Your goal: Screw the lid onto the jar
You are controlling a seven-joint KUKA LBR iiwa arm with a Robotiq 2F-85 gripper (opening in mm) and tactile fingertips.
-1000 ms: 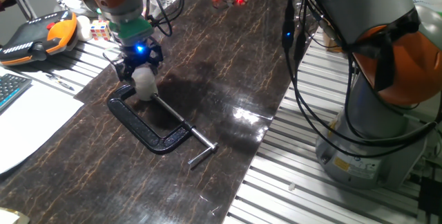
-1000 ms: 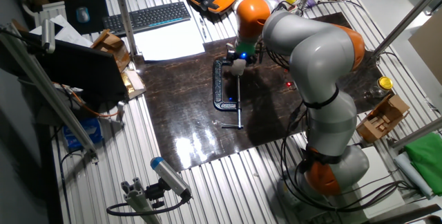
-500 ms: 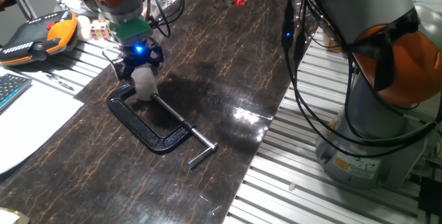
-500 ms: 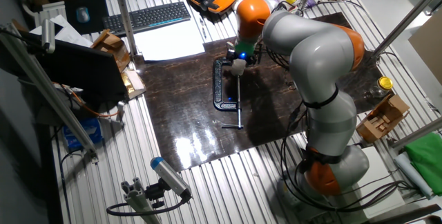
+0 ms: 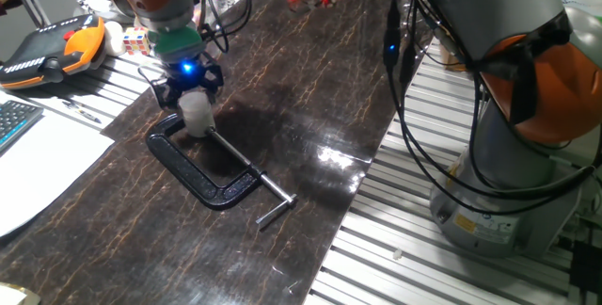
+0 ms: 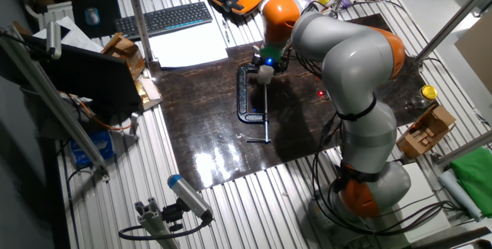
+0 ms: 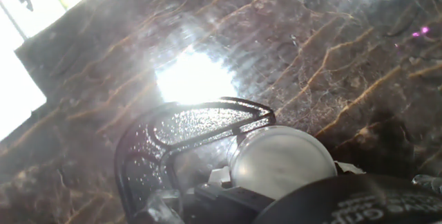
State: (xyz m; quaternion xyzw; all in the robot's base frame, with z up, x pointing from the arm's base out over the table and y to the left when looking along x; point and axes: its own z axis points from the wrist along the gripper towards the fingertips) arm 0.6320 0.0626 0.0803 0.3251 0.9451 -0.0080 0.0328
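The jar (image 5: 197, 113) sits beneath the gripper (image 5: 191, 88), at the open side of the black C-clamp (image 5: 202, 168) on the dark table (image 5: 310, 107). Whether its fingers clench the lid (image 7: 282, 160) cannot be told; the seam is hidden.

Dark marbled mat (image 5: 282, 88) covering the middle of a slatted metal table (image 5: 423, 258). 1 black C-clamp (image 5: 202, 168) lies flat on the mat. On the slats beside the mat: white paper (image 5: 38, 168), 1 keyboard (image 6: 165, 18), 1 orange-black pendant (image 5: 52, 49).
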